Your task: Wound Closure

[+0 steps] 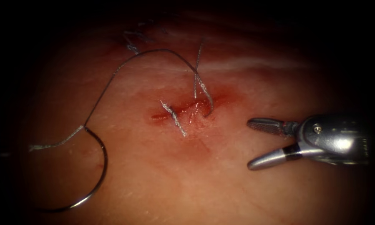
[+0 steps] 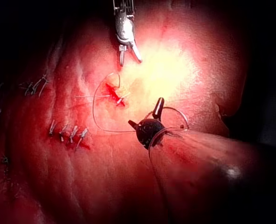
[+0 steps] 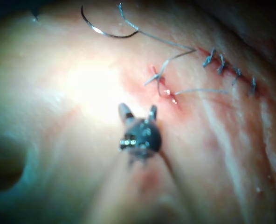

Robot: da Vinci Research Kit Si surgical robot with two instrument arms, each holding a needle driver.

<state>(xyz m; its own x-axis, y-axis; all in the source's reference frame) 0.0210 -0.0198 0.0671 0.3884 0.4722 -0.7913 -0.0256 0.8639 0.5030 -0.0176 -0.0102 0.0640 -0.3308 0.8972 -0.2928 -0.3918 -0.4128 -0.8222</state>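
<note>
Needle lies free near the tissue's left edge, left of the cut. Right tool gaped, nothing held. Left tool spread, empty. Needle judged stiff, slippery; best gripped mid-curve.

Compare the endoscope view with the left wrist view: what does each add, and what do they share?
Endoscope: the needle lying free on the tissue, left of the cut. Left wrist: the left tool, open and empty, and a row of old stitches. Shared: the thread and the right tool, open, empty.
</note>
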